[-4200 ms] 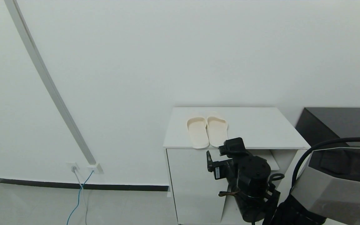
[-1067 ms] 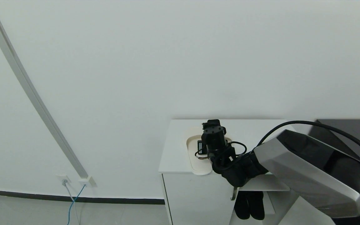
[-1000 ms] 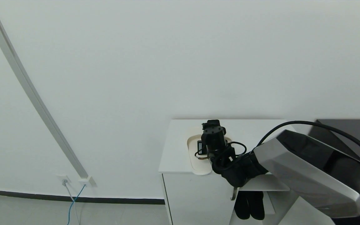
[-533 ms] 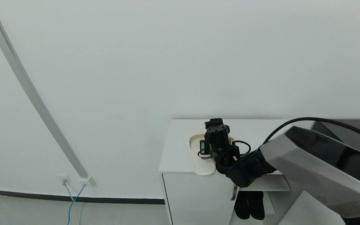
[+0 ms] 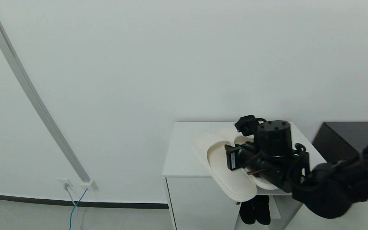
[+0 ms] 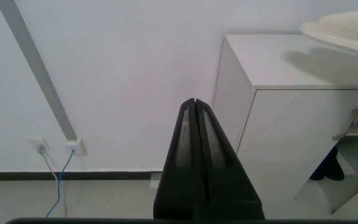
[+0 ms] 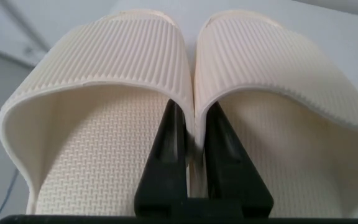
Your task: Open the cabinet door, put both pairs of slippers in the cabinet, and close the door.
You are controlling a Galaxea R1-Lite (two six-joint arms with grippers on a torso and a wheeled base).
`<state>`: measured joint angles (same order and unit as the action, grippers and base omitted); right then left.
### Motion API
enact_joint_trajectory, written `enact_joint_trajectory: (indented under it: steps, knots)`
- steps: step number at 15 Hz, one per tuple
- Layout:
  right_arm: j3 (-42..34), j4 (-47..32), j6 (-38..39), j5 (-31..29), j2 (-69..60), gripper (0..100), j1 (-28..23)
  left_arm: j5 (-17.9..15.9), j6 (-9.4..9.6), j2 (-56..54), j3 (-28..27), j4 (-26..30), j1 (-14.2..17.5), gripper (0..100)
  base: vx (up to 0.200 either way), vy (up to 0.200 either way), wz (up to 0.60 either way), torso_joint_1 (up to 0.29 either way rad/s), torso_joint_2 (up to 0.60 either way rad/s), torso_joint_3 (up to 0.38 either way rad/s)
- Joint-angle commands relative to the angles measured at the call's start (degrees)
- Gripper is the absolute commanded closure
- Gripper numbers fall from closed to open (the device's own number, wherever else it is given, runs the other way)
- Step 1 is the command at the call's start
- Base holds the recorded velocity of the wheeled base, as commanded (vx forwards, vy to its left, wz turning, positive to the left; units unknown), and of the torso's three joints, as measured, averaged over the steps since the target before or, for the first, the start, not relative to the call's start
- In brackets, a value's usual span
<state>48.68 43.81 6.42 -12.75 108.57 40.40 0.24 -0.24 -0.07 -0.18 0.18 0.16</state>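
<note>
Since half a second ago, the pair of cream ribbed foam slippers [image 5: 225,169] has been lifted off the top of the white rectangular cabinet [image 5: 179,159]. It is now held tilted in the air, its lower ends past the front edge. Below, a pair of black slippers [image 5: 255,209] is seen stowed in the open compartment.

In the left wrist view, the left gripper [image 6: 195,143] is seen well apart from the cabinet, its fingers pressed together on nothing.

In the right wrist view, the right gripper [image 7: 194,155] is set narrow, with the adjoining strap walls of both cream slippers pinched between its fingers. The pick is judged secured; lowering into the compartment is left.
</note>
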Motion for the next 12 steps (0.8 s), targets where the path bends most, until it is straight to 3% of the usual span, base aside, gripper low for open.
enact_joint_trajectory:
  steps: [1, 4, 5, 7, 9, 12]
  knots:
    - [-8.60, 0.92, -1.15, 5.19, -12.33, 100, 1.00, 0.02, -0.02, 0.07, 0.01, -0.01, 0.02, 100, 0.000, 0.000, 0.00, 0.000, 0.00, 0.000]
    - [-14.31, 0.92, -1.50, 12.75, -19.54, 100, 1.26, 0.11, 0.07, 0.07, 0.09, -0.01, 0.02, 100, 0.000, 0.000, 0.00, 0.000, 0.00, 0.000]
    - [-14.58, 1.01, -2.29, 13.54, -19.80, 100, 1.08, 0.11, 0.16, 0.07, 0.09, -0.01, 0.02, 100, 0.000, 0.000, 0.00, 0.000, 0.00, 0.000]
    - [-17.92, 4.79, -12.05, 15.12, -19.62, 100, 0.38, 0.20, 0.07, 0.07, 0.01, -0.01, 0.02, 100, 0.000, 0.000, 0.00, 0.000, 0.00, 0.000]
    - [-20.11, 9.98, -13.37, 16.97, -18.75, 100, 0.38, 0.20, 0.07, 0.07, 0.09, -0.01, 0.02, 100, 0.000, 0.000, 0.00, 0.000, 0.00, 0.000]
    - [-20.20, 10.15, -13.19, 16.97, -18.39, 100, 0.38, 0.20, 0.07, 0.07, 0.09, -0.01, 0.02, 100, 0.000, 0.000, 0.00, 0.000, 0.00, 0.000]
